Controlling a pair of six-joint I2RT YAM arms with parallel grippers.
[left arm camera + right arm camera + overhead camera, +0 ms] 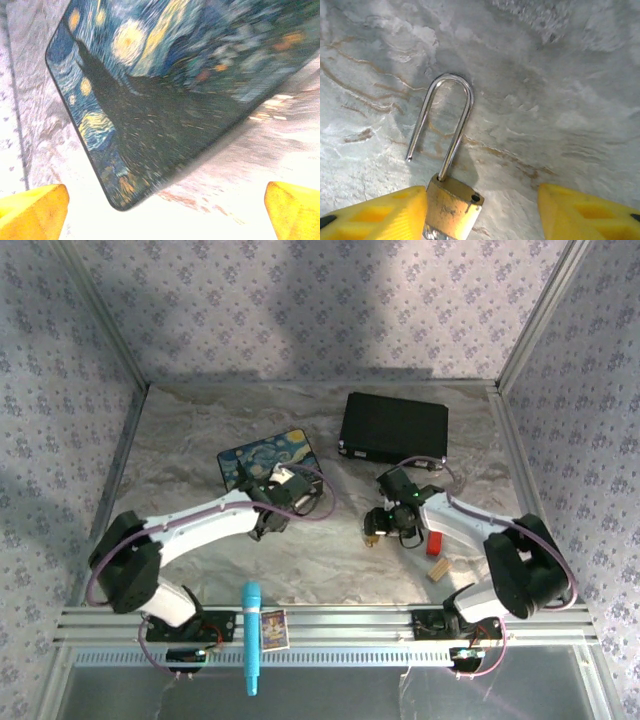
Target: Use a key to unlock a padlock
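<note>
Yellow fingers [375,215] of the right gripper [485,205] stand spread wide, low over the marbled table [560,100]. The padlock [452,205] lies flat between them. Its brass body is touching or just beside the inner face of one finger, with a broad gap to the other.

Its thin silver shackle [452,110] runs straight out ahead of the jaws. One leg enters the body, while the other ends free on the table outside it, so the lock looks already sprung.

I judge the padlock to be small, rigid metal, light and smooth-skinned. It is likely to skid or spin on the table if a single finger nudges it. The best hold looks to be across the flat brass faces, with the jaws first centred on the body. The round shackle would roll and pivot in a pinch.

The left gripper [162,210] is spread too, with nothing between its tips. Just ahead of them lies a corner of the painted box [165,100].

Behind the right jaws sit a red block [436,543] and a wooden block [438,570]. Well ahead of them is a black case [393,428].
</note>
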